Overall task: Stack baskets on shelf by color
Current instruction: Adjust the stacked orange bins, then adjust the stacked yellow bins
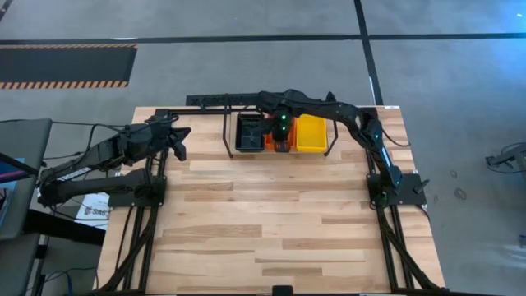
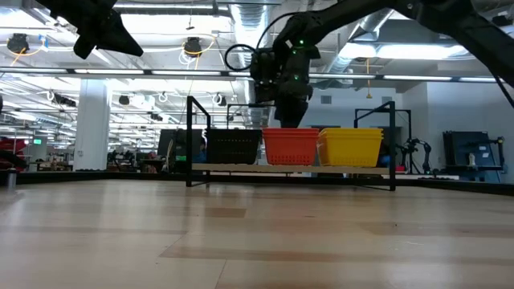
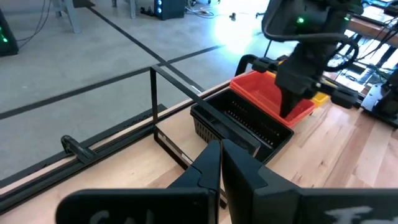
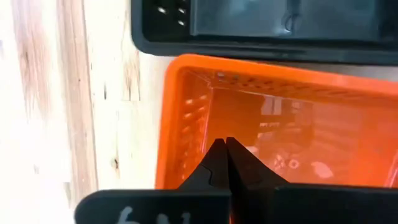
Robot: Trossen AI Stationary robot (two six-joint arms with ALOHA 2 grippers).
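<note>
1. The shelf (image 1: 228, 134) stands at the far edge of the wooden surface (image 1: 263, 230). It is a thin black rod rack with an upright post at each end.

2. Three groups of baskets sit side by side on the shelf: black baskets (image 2: 234, 146) toward the left arm's side, red-orange baskets (image 2: 291, 146) in the middle and yellow baskets (image 2: 352, 147) toward the right arm's side. The sorting by colour appears done. How many baskets make up each stack cannot be told from these views.

3. In the low view the three groups stand at nearly the same height with their sides touching or almost touching. This suggests nested stacks of equal count, placed close so that all three fit between the end posts.

4. The right gripper (image 4: 226, 163) hangs directly above the red-orange baskets, pointing down into the open top. Its fingers are clenched together and grasp nothing. My judgement is that this is the position for a final placement or check on the middle stack.

5. The left gripper (image 3: 221, 163) is held in the air above the surface, well apart from the shelf on the black side. It is also clenched and empty. It appears to be kept clear of the working arm.

6. No loose basket is seen elsewhere on the surface, so the task looks at or near completion.
</note>
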